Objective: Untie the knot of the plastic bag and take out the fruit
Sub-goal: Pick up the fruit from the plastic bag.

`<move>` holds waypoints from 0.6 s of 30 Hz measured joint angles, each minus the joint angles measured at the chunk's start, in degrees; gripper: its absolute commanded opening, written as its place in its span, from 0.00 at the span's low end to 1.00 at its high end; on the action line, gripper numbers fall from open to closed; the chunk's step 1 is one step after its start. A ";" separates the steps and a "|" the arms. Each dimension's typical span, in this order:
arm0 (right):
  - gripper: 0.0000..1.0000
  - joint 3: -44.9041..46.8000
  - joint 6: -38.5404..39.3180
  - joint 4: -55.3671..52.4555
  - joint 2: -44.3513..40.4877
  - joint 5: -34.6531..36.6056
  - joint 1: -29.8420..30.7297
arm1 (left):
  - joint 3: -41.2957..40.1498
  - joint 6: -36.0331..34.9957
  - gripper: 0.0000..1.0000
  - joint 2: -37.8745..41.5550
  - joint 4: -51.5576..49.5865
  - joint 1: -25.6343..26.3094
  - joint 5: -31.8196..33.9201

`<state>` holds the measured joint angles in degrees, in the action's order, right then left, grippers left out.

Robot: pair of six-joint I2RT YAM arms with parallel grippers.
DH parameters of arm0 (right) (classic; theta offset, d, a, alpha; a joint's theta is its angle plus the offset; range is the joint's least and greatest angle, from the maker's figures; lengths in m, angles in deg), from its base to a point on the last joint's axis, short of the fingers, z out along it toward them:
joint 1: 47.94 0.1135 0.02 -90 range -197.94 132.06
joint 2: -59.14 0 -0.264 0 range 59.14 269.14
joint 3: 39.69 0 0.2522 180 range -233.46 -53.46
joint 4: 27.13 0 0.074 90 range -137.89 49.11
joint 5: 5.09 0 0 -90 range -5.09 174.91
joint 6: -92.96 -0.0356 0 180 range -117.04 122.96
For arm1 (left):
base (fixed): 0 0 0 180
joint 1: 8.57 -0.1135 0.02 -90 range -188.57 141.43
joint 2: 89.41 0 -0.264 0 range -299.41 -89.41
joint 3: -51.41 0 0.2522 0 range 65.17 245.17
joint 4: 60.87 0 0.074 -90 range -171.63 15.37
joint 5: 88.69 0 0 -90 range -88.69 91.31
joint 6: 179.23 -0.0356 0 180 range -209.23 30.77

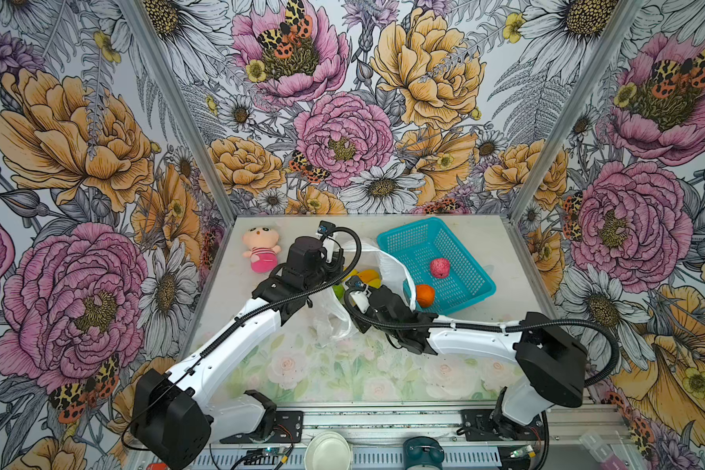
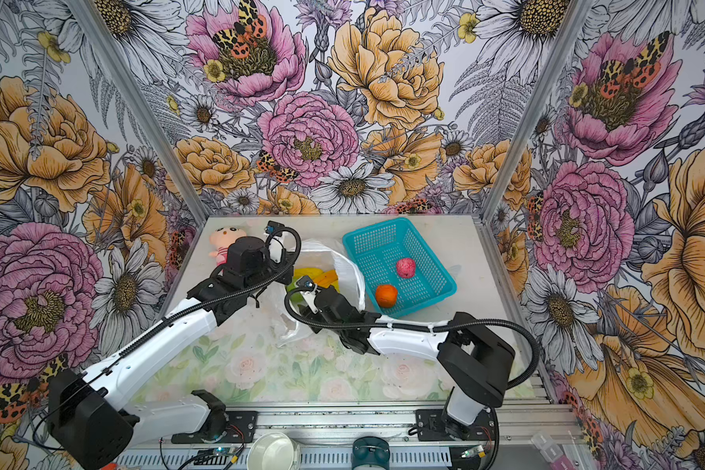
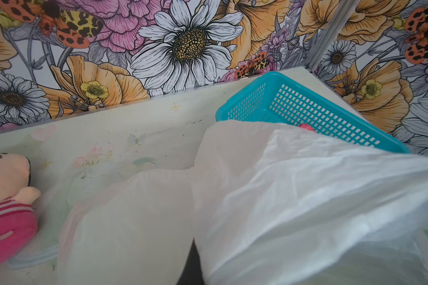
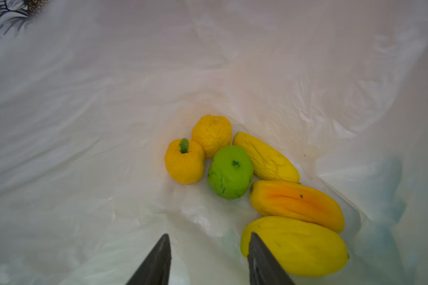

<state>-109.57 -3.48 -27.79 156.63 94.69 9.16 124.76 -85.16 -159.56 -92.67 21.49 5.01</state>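
The white plastic bag (image 1: 391,264) lies open at mid-table, left of the basket. My left gripper (image 3: 194,261) is shut on the plastic bag (image 3: 282,197) and holds its edge up; the film hides the jaws. Inside the bag, my right gripper (image 4: 209,237) stands open with nothing between its fingers. Just ahead of it lie several fruits: a big yellow one (image 4: 297,246) beside one fingertip, an orange-yellow one (image 4: 297,204), a green one (image 4: 230,172) and more yellow ones (image 4: 183,162). A pink-red ball (image 1: 440,267) and an orange (image 1: 425,295) sit in the basket. The knot is out of view.
The teal mesh basket (image 1: 408,228) stands at the back right, touching the bag. A pink plush doll (image 1: 259,248) lies at the back left, close to the left arm. A white bowl (image 1: 327,449) sits below the table's front rail.
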 measured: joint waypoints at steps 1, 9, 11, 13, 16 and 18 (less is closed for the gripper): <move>0.69 -1.68 -0.02 -0.04 2.36 0.00 -0.20 | 0.20 0.00 0.00 0.00 0.00 0.00 -0.04; 0.88 -14.34 -0.20 -0.20 19.15 -1.16 -3.72 | 0.74 0.00 0.00 0.00 -0.02 0.02 -0.46; 0.88 -16.46 -0.17 -0.42 21.57 -1.36 -4.35 | 0.74 -0.02 0.00 0.00 -0.04 0.02 -0.46; 0.86 -18.91 -0.22 -0.48 24.09 -1.64 -4.96 | 0.74 -0.02 0.00 0.00 -0.15 0.02 -0.44; 0.77 -23.69 -0.37 -1.03 28.20 -1.90 -5.46 | 0.74 -0.02 0.00 0.11 -0.20 0.00 -0.44; 0.68 -26.43 -0.44 -1.73 30.53 -1.99 -5.64 | 0.74 -0.02 0.00 0.33 -0.20 0.00 -0.42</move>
<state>-136.00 -3.92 -29.52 187.16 92.70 3.52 125.51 -85.18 -159.23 -92.87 21.49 4.60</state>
